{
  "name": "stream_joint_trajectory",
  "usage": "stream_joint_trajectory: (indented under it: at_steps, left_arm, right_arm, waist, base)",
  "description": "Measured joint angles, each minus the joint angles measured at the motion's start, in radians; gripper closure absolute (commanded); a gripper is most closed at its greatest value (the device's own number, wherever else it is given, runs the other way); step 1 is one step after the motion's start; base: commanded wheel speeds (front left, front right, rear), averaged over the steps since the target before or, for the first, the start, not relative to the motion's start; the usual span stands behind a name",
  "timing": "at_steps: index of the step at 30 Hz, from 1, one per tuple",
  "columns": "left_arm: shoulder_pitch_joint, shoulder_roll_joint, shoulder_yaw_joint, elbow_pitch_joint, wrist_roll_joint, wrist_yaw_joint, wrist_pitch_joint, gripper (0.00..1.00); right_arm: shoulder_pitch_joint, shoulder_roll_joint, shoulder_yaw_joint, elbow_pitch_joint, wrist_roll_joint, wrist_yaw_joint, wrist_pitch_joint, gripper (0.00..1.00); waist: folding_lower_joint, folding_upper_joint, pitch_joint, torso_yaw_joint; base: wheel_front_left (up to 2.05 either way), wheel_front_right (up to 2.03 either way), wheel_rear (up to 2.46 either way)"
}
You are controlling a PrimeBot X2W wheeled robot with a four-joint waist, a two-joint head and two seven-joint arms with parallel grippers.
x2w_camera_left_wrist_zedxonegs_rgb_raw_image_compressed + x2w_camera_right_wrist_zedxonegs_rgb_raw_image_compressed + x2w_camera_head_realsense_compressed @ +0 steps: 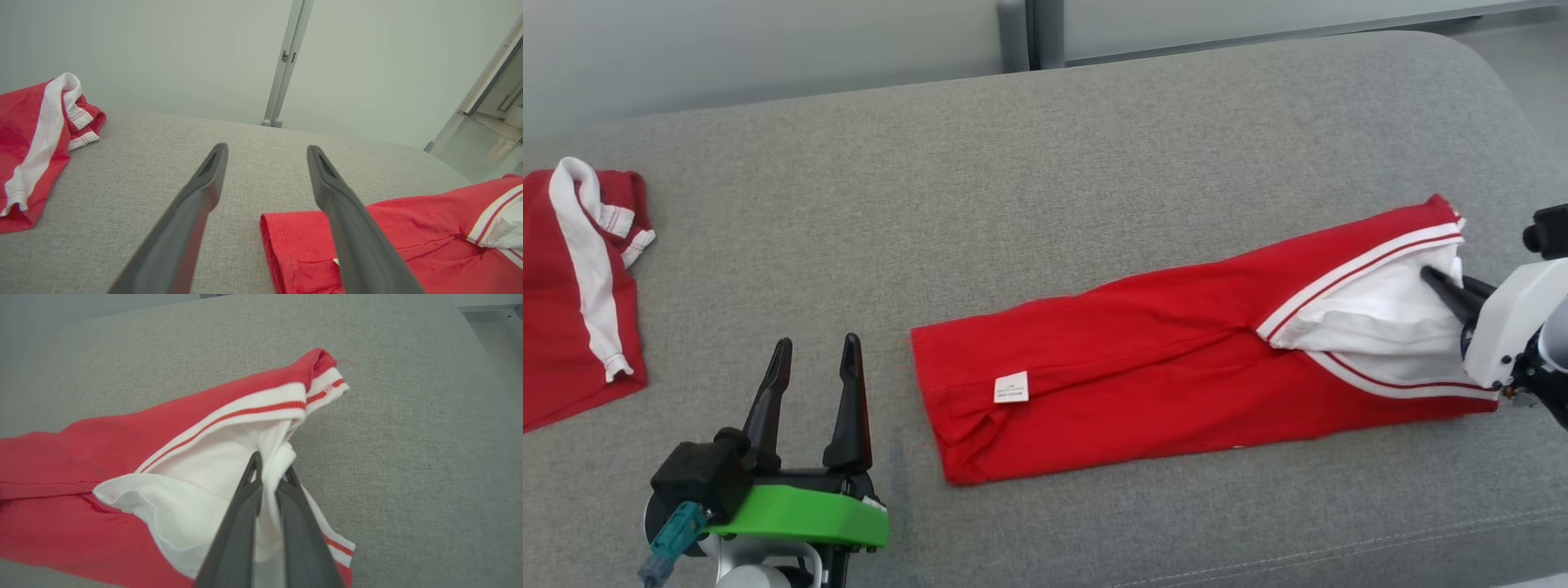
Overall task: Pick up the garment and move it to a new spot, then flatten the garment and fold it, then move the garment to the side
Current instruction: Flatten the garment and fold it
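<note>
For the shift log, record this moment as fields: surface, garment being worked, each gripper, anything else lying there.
surface: grey fabric cushion
garment: red garment, lying as a long strip, white part with striped trim at the robot's right end
right: right gripper shut on the garment's white fabric
left: left gripper open, holding nothing, near the strip's left end
other: second red-and-white garment at the far left, apart from the strip

Left end effector spread, right end effector pinched
</note>
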Motion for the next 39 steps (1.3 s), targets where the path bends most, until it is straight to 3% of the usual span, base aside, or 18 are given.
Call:
stream_joint_trajectory:
  at_steps: [4, 8, 25, 39]
  left_arm:
    - [0.001, 0.000, 0.000, -0.014, 0.001, 0.000, 0.000, 0.00]
    - [0.001, 0.000, -0.001, -0.020, 0.007, 0.000, 0.001, 0.00]
    - [-0.002, -0.002, -0.030, -0.015, 0.007, 0.003, 0.010, 0.00]
    - [-0.004, -0.012, -0.044, 0.006, 0.000, 0.002, 0.009, 0.00]
  right_arm:
    - [-0.006, -0.046, -0.003, 0.001, 0.005, 0.000, 0.003, 1.00]
    - [-0.024, -0.049, 0.019, -0.026, 0.005, 0.000, 0.006, 1.00]
    - [-0.089, 0.047, 0.323, -0.337, -0.013, 0.000, 0.009, 1.00]
    - [-0.172, 0.185, 0.432, -0.296, -0.015, 0.000, 0.019, 1.00]
  waist:
    - [0.0000, 0.0000, 0.001, -0.023]
    - [0.0000, 0.0000, 0.005, -0.041]
    - [0.0000, 0.0000, -0.006, -0.026]
    - [0.0000, 0.0000, -0.027, 0.022]
  base:
    - [0.00, 0.00, 0.00]
    - [0.00, 0.00, 0.00]
    - [0.00, 0.00, 0.00]
    - [0.00, 0.00, 0.00]
